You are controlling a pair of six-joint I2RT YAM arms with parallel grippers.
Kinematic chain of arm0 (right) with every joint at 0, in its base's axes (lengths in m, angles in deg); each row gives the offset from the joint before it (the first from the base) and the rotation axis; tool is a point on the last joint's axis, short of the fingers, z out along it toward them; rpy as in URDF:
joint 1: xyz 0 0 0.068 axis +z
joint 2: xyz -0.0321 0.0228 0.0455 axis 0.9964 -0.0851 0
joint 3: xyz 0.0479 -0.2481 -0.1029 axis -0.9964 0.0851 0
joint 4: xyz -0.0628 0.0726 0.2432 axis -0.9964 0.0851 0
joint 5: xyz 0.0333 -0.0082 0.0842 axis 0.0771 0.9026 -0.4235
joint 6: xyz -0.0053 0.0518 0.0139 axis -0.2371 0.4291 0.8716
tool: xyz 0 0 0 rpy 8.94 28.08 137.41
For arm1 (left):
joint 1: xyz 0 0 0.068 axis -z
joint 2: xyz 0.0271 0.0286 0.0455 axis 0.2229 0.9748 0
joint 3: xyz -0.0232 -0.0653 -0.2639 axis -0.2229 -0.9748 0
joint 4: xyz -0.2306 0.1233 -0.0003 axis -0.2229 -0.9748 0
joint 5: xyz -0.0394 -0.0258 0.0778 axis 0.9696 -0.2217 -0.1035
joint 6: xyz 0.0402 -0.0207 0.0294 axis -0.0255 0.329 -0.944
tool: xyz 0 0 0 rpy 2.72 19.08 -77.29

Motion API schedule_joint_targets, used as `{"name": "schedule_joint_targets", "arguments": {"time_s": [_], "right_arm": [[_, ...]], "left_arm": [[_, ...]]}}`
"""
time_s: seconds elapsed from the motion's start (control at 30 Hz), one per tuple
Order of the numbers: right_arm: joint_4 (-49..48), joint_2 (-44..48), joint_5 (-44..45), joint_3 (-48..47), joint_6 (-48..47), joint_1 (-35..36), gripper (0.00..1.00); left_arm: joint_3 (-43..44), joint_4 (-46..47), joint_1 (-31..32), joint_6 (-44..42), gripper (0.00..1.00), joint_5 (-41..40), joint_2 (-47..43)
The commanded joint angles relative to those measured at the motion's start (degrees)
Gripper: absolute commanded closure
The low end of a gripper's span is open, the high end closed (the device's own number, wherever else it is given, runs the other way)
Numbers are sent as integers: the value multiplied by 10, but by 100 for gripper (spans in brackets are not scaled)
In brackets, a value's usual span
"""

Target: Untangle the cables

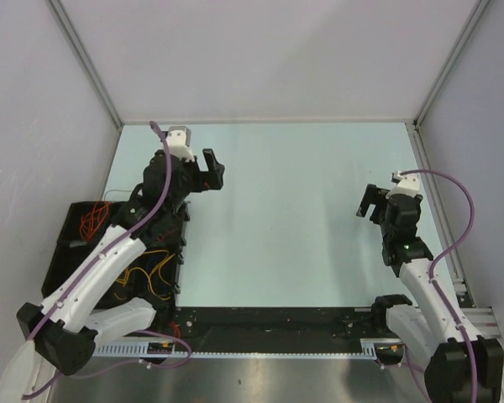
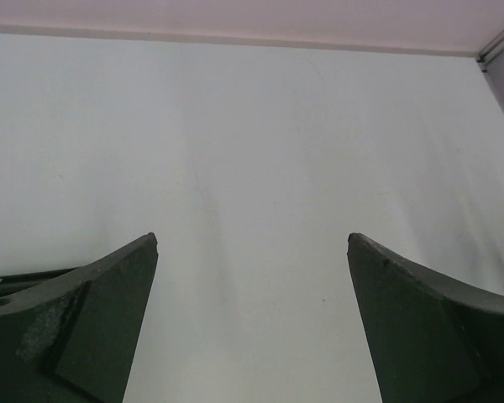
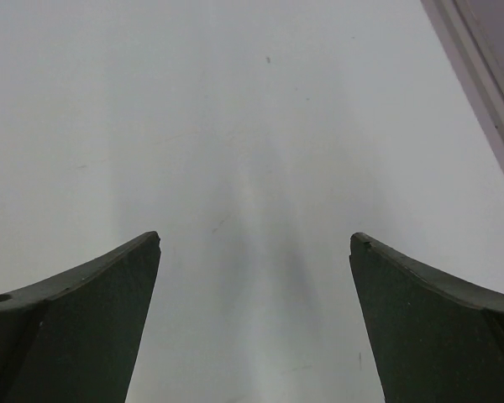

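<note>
The cables lie in a black bin [image 1: 60, 252] at the table's left edge, partly hidden under my left arm. A red bundle [image 1: 91, 223] shows in loose loops at the bin's back. Yellow-orange loops [image 1: 148, 274] show nearer the front, beside dark wires I cannot make out well. My left gripper [image 1: 208, 172] is open and empty over the bare table, right of the bin; its wrist view [image 2: 252, 239] shows the table surface and the walls beyond it. My right gripper [image 1: 369, 202] is open and empty at the right side; its wrist view [image 3: 254, 238] also shows the table, with a rail and wall at the right.
The pale green table [image 1: 286, 218] is enclosed by white walls at the back and both sides. A black strip [image 1: 269, 319] and a metal rail [image 1: 260, 346] run along the near edge between the arm bases.
</note>
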Motion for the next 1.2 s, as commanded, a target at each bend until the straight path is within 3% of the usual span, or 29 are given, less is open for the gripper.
{"name": "schedule_joint_targets", "arguments": {"time_s": [0.0, 0.2, 0.4, 0.57, 0.67, 1.17], "right_arm": [[-229, -35, -36, 60, -13, -60, 0], [-426, -124, -42, 146, 4, -62, 0], [-582, -259, -56, 159, -24, -83, 1], [-725, -366, -131, 175, -57, -81, 2], [-634, -374, -129, 126, -63, -74, 0], [-647, -376, -97, 135, -72, -67, 0]], "left_arm": [[-9, -8, -1, 62, 0, 17, -60], [-9, -39, -1, 76, 0, 31, -103], [-4, -57, -2, 62, 0, 31, -142], [2, -82, -1, 54, 0, 26, -154], [-13, -62, -2, 52, 0, 41, -163], [-39, -18, -1, 49, 0, 35, -125]]}}
